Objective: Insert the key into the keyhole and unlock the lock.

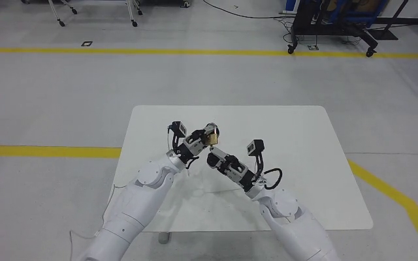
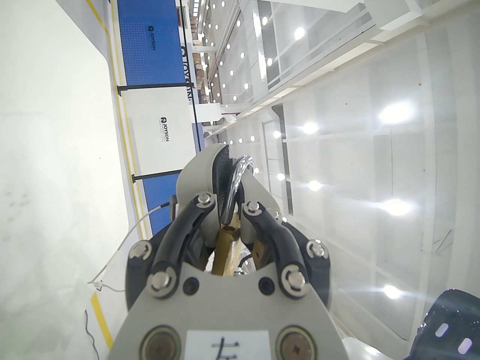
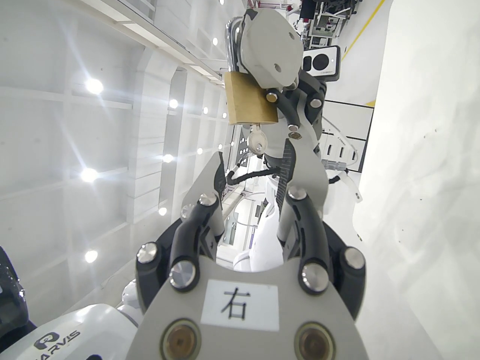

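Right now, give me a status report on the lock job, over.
Left gripper shut on brass padlock, held up over white table. Right gripper open near silver key. Key sits in padlock's base, ungripped. Nothing between them.

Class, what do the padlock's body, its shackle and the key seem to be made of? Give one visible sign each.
Padlock body: likely brass, matte golden-yellow faces.
Shackle: probably chromed steel, bright mirror-like shine.
Key: silvery metal, perhaps nickel-plated, pale glossy head.

Padlock point(image 1: 209, 137) sits above the table point(image 1: 294, 130), over its middle, clamped in the left gripper point(image 2: 237, 174). Key point(image 3: 257, 142) is seated in the padlock's keyhole end. Right gripper point(image 3: 255, 159) is at the padlock's six o'clock, just beside the key, jaws apart.
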You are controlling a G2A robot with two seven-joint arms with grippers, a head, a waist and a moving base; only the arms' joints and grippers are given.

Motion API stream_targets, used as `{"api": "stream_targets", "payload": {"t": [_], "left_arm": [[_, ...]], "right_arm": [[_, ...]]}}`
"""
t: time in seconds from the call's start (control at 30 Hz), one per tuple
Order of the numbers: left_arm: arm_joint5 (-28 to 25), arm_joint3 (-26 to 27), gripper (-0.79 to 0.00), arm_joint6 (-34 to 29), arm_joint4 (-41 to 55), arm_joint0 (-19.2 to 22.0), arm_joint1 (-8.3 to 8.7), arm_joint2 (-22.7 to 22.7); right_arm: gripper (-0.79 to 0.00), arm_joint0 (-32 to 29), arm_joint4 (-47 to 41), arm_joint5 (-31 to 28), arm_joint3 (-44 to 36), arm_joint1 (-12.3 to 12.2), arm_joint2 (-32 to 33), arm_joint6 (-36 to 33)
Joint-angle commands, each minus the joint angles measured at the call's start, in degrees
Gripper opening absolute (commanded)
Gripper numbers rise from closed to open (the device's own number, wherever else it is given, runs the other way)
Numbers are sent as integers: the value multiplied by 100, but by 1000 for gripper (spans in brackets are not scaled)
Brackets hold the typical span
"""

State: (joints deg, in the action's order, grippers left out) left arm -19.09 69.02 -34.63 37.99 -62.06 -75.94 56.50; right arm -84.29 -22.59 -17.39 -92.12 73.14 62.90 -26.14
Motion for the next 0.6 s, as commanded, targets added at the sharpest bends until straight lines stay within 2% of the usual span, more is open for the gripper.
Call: {"api": "stream_targets", "payload": {"t": [0.0,0.17,0.33,0.43,0.57], "left_arm": [[-21,-47,-785,-38,-3,0,-4,24],[-55,-142,-785,-134,24,-18,-19,65],[-64,-194,-785,-209,29,-16,-41,79],[-71,-213,-785,-246,21,-10,-53,85],[-96,-235,-785,-277,14,-6,-71,95]], "right_arm": [[-468,38,26,26,16,11,-29,56],[-542,138,13,151,86,44,-88,252],[-554,219,-108,261,179,72,-106,369],[-588,251,-128,315,212,84,-119,409],[-717,258,-139,307,241,96,-137,405]]}}
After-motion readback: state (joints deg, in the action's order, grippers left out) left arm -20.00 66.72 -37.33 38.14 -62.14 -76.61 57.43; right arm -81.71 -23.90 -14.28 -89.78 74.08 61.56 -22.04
